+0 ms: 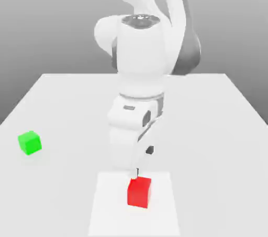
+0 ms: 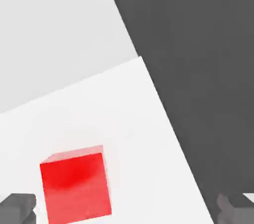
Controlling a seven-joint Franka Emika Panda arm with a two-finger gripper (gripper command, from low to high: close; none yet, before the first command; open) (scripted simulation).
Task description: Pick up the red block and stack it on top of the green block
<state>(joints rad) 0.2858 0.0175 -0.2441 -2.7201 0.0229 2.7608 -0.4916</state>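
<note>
Poised with claw (image 2: 126, 207) spread wide and empty just above the red block (image 1: 139, 192) on the white worktop (image 1: 209, 126), readying a grasp; green block (image 1: 30, 142) well apart.

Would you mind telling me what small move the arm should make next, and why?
Probably shift sideways, then descend: in the hand view the red block sits beside one finger rather than centred between the open jaws, and nothing is held yet.

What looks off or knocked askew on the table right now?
Nothing stands out. The red block sits flat near the front edge, the green block flat at the exterior view's left, and the open hand holds nothing.
</note>
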